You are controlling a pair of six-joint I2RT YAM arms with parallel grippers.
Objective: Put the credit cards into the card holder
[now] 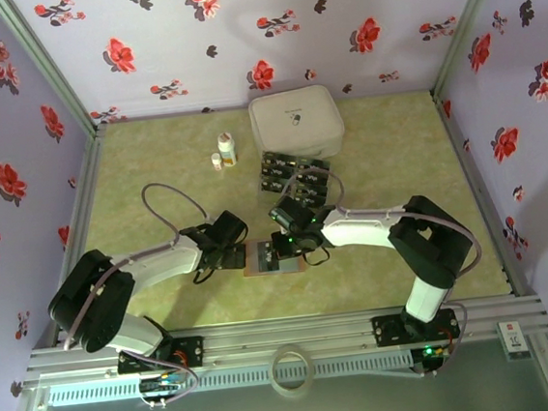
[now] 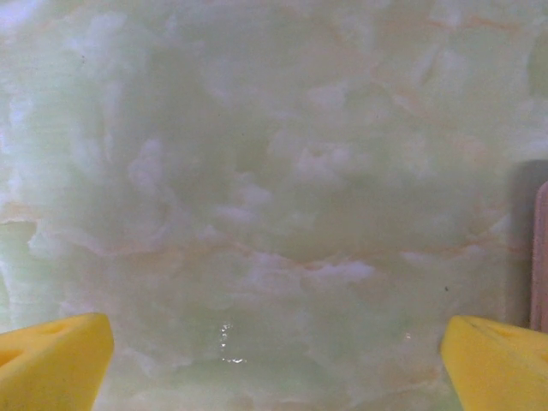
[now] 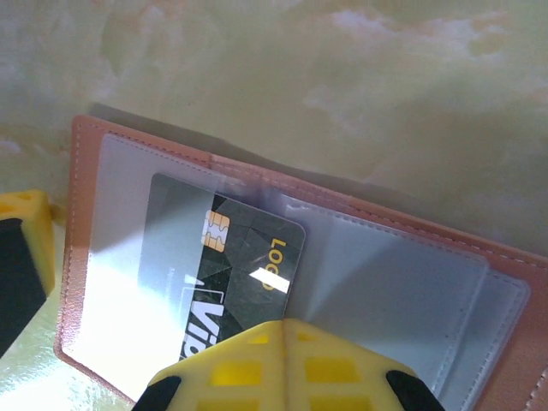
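Right wrist view: my right claw (image 3: 282,364) is pinched shut, its empty tips at the edge of a credit card (image 3: 231,257), partway under the clear pocket of the open card holder (image 3: 86,188). My left claw (image 2: 274,368) hangs wide open and empty just beside it. Next, I judge, I push the card home, then open the claw; the other cards (image 1: 295,176) lie near.

A lab test cell: floral-papered walls (image 1: 267,31), aluminium frame (image 1: 296,332), marbled green tabletop (image 1: 395,155).

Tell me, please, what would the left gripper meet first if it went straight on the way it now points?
The left gripper, jaws wide open, would probably meet the bare table first; the card holder lies just beside that line. How far off is unclear.
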